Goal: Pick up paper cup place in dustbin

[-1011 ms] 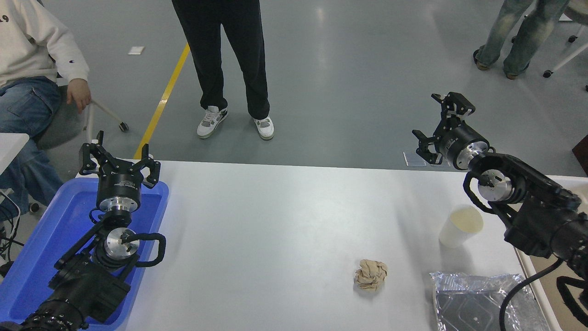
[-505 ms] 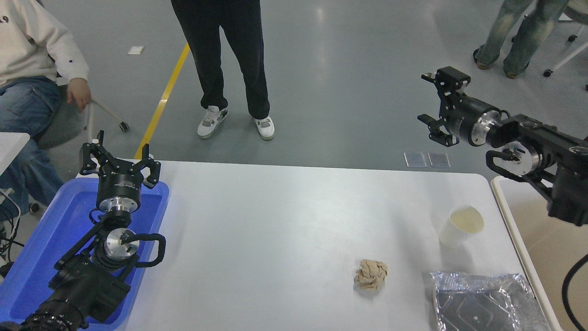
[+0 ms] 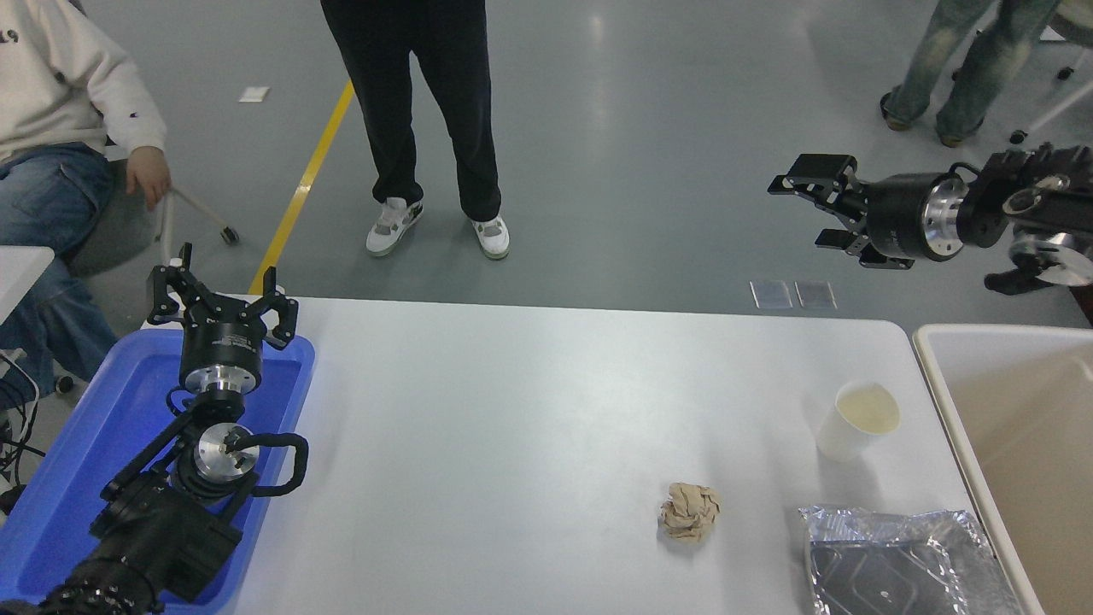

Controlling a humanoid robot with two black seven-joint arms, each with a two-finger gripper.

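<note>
Paper cup (image 3: 856, 420) stands untouched; right pincer (image 3: 798, 211) open, dustbin (image 3: 938, 369) cut off.

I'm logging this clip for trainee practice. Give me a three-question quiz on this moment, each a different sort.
1. True or false: the right gripper holds the paper cup.
2. Which lies nearest the crumpled paper ball? A) blue tray B) foil tray C) dustbin
3. Fill in: the left gripper hangs over the ____ tray.

Key: 1 false, it is raised beyond the table's far edge, open and empty; the cup stands upright on the table. 2 B. 3 blue.
</note>
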